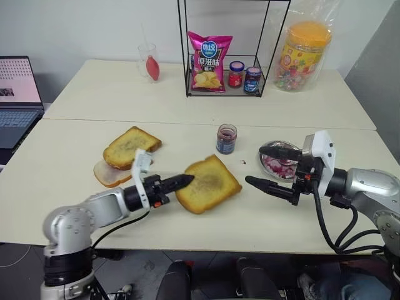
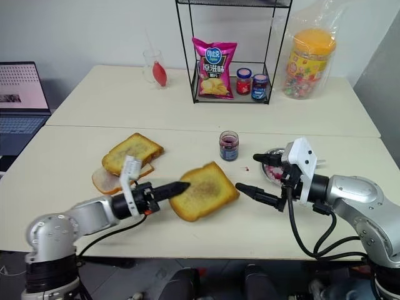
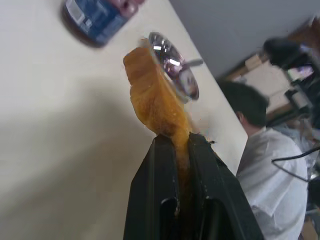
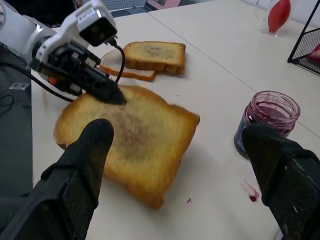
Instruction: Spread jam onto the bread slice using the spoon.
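The bread slice [image 1: 209,183] is held up clear of the desk [image 1: 75,156], by the edge where the left tool [image 1: 186,180] pinches its crust tight. It looks light, stiff and crumbly, so a hard squeeze may break it. The right tool [image 1: 270,167] hangs wide apart and empty just beside it. The spoon [image 3: 192,63] rests in the steel dish [image 1: 279,150], and its thin, slippery handle is the place to grab.

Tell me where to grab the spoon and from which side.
Take the spoon by its handle, where it juts past the dish rim on the side away from the toast. Come down from above with the open right gripper, fingers across the thin handle. The bowl lies inside the dish, likely harder to reach.
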You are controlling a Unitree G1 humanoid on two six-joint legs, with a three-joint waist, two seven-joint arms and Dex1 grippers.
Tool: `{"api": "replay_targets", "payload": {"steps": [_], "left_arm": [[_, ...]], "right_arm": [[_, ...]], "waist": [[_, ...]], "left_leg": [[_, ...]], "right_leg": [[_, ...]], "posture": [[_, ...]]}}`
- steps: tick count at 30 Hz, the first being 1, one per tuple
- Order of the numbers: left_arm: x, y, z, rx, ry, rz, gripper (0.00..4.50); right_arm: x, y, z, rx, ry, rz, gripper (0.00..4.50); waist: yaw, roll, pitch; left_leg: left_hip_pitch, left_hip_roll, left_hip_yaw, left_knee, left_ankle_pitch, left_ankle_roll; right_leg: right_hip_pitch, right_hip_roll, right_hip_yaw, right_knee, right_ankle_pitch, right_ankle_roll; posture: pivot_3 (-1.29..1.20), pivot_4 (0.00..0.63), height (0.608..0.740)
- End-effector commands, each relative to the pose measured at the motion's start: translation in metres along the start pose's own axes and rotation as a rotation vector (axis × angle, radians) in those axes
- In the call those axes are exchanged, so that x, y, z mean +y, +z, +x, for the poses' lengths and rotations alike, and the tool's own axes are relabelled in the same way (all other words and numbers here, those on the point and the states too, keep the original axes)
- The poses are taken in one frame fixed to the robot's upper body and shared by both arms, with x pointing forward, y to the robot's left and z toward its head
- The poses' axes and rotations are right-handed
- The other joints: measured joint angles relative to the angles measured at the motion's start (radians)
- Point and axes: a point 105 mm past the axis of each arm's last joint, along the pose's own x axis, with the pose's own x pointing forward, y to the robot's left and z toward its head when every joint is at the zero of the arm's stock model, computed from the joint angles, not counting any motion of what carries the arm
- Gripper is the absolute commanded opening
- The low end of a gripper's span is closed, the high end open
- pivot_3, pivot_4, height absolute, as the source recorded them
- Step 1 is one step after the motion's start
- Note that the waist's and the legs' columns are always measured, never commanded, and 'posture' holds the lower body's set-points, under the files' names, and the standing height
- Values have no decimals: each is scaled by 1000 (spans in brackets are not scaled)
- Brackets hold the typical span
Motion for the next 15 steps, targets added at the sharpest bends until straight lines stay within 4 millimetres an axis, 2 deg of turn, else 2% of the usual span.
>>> {"api": "replay_targets", "payload": {"steps": [1, 6, 10, 15], "left_arm": [[13, -6, 16, -22, 55, 80, 2], [21, -13, 28, -26, 98, 148, 2], [18, -18, 35, -14, 89, 185, 2], [19, -20, 33, -15, 118, 215, 2]], "right_arm": [[9, 6, -2, 1, 24, -39, 4500], [14, -1, -5, 40, 43, -28, 4500], [21, -10, -7, 74, 79, -15, 4500], [22, -17, -9, 86, 83, -13, 4500]], "waist": [[1, 0, 0], [1, 0, 0], [1, 0, 0], [0, 0, 0]], "left_leg": [[0, 0, 0, 0, 0, 0], [-2, -1, 1, 0, 0, 0], [-3, 0, 0, 0, 0, 0], [-4, -1, 0, 0, 0, 0]], "right_leg": [[0, 0, 0, 0, 0, -1], [0, 0, 1, -3, 0, 1], [-1, 0, 0, -3, 1, 1], [-1, 0, 0, -4, 1, 2]], "posture": [[0, 150, 740], [0, 150, 740], [0, 150, 740], [0, 150, 740]]}}
